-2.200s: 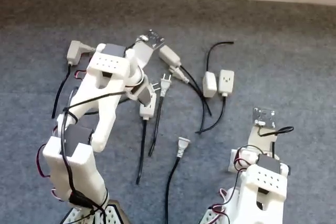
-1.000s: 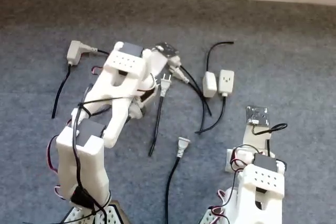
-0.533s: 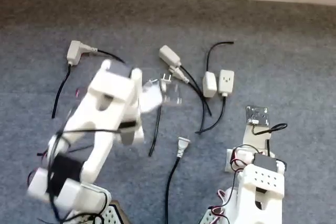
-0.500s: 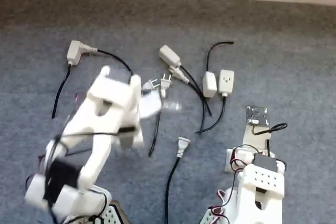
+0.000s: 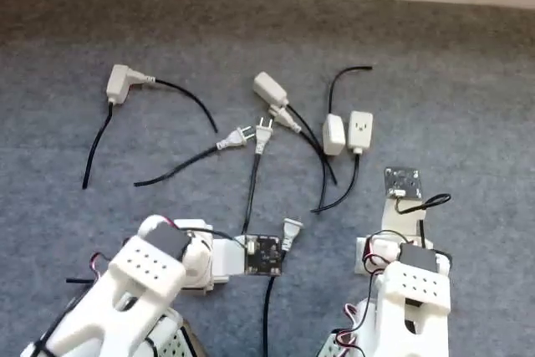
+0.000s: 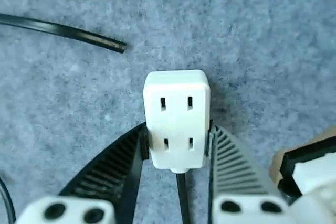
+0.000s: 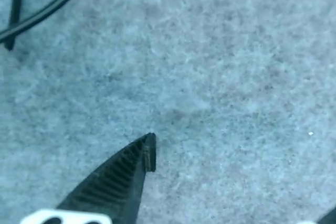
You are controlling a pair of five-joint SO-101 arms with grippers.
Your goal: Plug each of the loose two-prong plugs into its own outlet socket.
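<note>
My left gripper (image 6: 177,128) is shut on a white outlet socket (image 6: 176,109), its black fingers (image 6: 122,165) pressing both sides, slots facing the wrist camera and its cord running back between them. In the high view this arm (image 5: 150,269) sits at the near left. A loose white plug (image 5: 291,229) lies just beyond its wrist board. Two two-prong plugs (image 5: 235,136) (image 5: 264,130) lie mid-carpet. Two more white sockets (image 5: 361,129) (image 5: 333,133) lie further right. My right gripper (image 7: 241,182) is open over bare carpet, at the near right (image 5: 403,181).
A white angled plug (image 5: 118,83) with a black cord lies at the far left, another white plug body (image 5: 269,88) at the far centre. Black cords (image 5: 251,190) cross the grey carpet. A cord end (image 6: 107,42) lies beyond the held socket; a cord loop (image 7: 47,4) is ahead of the right gripper.
The left arm has pulled back from the middle of the carpet to the near left, carrying the socket. A two-prong plug it covered is now exposed. The right arm barely moved.
</note>
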